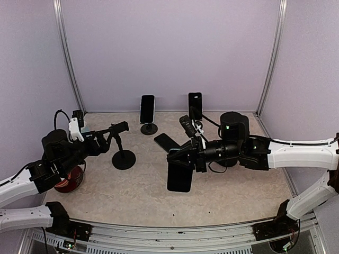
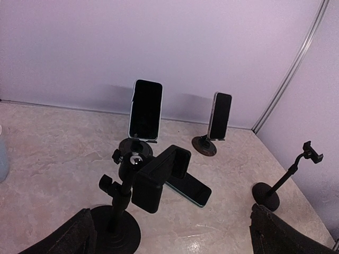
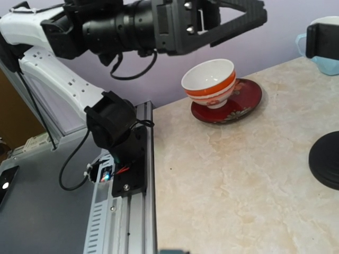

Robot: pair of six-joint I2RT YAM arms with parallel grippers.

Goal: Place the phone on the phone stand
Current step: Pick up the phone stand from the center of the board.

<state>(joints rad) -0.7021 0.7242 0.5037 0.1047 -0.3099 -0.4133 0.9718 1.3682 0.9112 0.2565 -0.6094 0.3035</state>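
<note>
Top, phone: the phone hangs from the right tool, right of the phone stand and not yet on it. It's gripped near its upper end, so the lower end is free to go into the cradle (my read).
Top, right tool: narrow, pinched on the phone.
Top, left tool: the left tool is spread wide just left of the stand's head and holds nothing; prob. there to steady the stand.
Top, room: bare table lies betw. stand and held phone. A flat phone lies right of the stand, behind that path.
L wrist, stand: cradle empty, tilted. The tool's fingers are beside the head; contact can't be told.
L wrist, beyond stand: a docked phone and a 2nd docked phone sit behind the stand by the back wall, well apart from it.
R wrist, tool: own fingers out of frame.
R wrist, edges: a bowl on a saucer sits left of the stand near the table's edge, a risk for the left arm.
</note>
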